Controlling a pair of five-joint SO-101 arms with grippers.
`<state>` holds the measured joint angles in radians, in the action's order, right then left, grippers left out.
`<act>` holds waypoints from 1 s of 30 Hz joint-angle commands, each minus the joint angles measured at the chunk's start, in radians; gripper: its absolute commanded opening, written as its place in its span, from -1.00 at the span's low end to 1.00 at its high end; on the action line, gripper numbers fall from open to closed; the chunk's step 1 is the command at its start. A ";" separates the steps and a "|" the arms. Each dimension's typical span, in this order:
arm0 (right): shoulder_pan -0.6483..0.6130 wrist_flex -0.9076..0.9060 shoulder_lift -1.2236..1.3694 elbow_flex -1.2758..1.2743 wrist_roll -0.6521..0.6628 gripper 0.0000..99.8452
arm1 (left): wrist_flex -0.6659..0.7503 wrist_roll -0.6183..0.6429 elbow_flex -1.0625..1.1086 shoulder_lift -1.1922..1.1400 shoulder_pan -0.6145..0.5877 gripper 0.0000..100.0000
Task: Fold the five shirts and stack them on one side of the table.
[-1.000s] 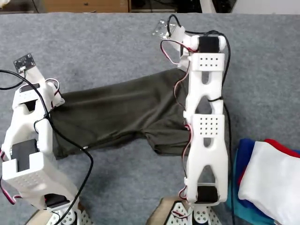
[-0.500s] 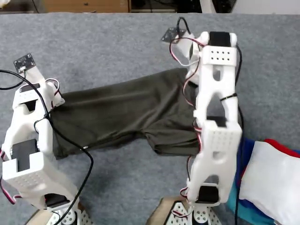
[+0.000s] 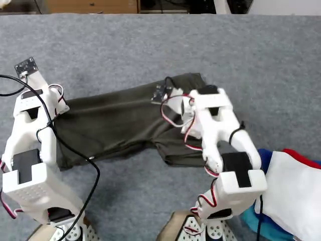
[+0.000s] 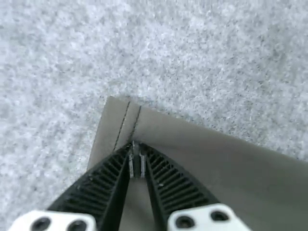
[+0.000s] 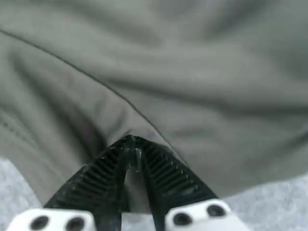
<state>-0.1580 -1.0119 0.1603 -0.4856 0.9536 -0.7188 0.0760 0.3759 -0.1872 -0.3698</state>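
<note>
1. The olive shirt (image 3: pixel 125 120) lies spread on the grey surface (image 3: pixel 100 45), near its centre. It runs from the 9 o'clock side up toward 1 o'clock, with a sleeve lobe hanging toward 5 o'clock.
2. The left end effector (image 4: pixel 135 161) has its jaws closed narrow. They pinch the stitched hem just inside one corner of the shirt, at the 9 o'clock end.
3. The right end effector (image 5: pixel 132 154) has its jaws drawn together on a raised ridge of the same cloth, over the shirt's 3 o'clock half. The arm above it is bent back toward 6 o'clock.
4. A pile of other shirts (image 3: pixel 293 196), white on top with red and blue beneath, sits at 4 o'clock, apart from the olive one. I cannot tell whether they are folded.
5. Judgement: the step in hand is a fold of the olive shirt, with only the left grip taken and the cloth already laid over in half lengthwise.
6. Next move, as I read it: hold the left pinch still, open the right jaws and close them on the cloth nearby. Keep the tension even so the cloth does not bunch or slip, then let go.
</note>
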 commanded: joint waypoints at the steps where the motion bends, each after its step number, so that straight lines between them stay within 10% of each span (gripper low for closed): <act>1: -0.025 0.032 -0.047 -0.018 0.008 -0.99 | 0.012 0.005 -0.046 0.005 -0.011 -0.96; 20: 0.002 0.012 -0.519 -0.225 0.008 -0.99 | 0.012 0.005 -0.046 0.005 -0.011 -0.96; 30: -0.047 0.173 -0.357 -0.355 0.006 -0.99 | 0.012 0.005 -0.046 0.005 -0.011 -0.96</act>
<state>-0.1918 -0.8861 -0.2493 -0.8416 0.9536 -0.7188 0.0760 0.3759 -0.1872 -0.3698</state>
